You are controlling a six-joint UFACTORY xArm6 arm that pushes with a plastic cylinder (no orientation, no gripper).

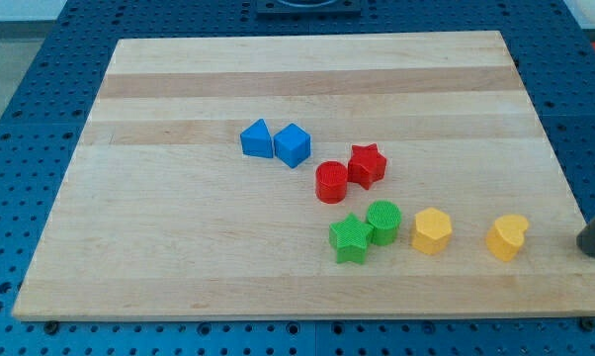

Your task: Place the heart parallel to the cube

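A pale wooden board [179, 257] lies on the bench [31, 89], a blue surface dotted with holes that shows on every side of the board.

Left of the board's centre sits a blue triangular block [257, 138]. Nearer and to the right, a red cylinder [331, 183] touches a red star [367, 164], the star a little farther back.

Nearer again, a green star [351, 238] presses against a green cylinder [383, 222] on its right. Just right of that pair, with a small gap between, stands a yellow hexagonal block [432, 230].
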